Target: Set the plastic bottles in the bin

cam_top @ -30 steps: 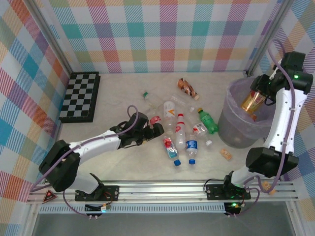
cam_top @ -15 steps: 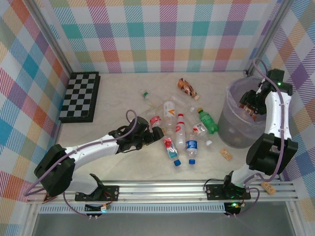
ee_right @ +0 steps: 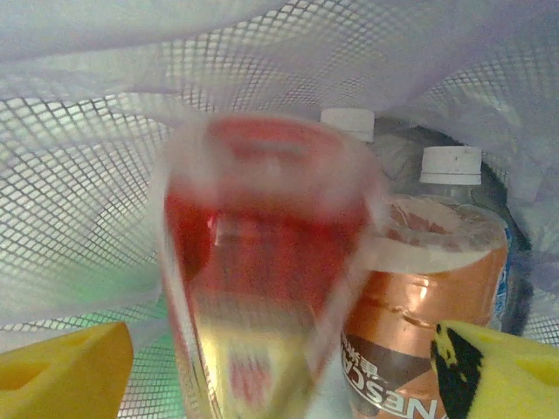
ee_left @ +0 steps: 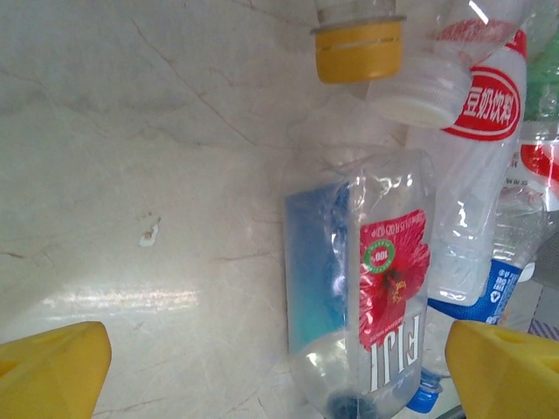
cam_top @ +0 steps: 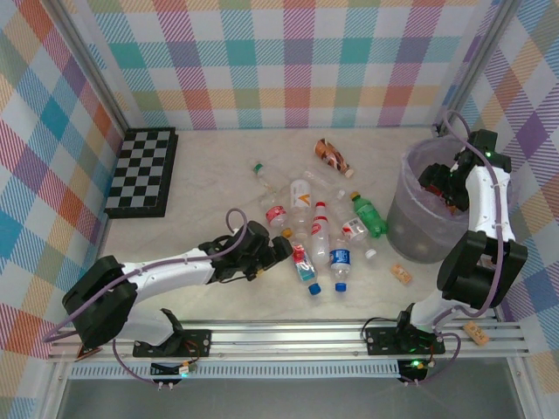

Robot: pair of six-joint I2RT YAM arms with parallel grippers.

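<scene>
Near the bin (cam_top: 409, 220), a tan cork-like piece (cam_top: 401, 274)

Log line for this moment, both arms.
left claw: open above Fiji bottle on table | right claw: open over bin, blurred red bottle between fingers

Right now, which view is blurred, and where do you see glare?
Right wrist: the red bottle in front is smeared by blur, the orange bottle behind it is sharper. Left wrist: sharp, with a pale glare band on the table. Top external: sharp, evenly lit, soft shadows.
</scene>
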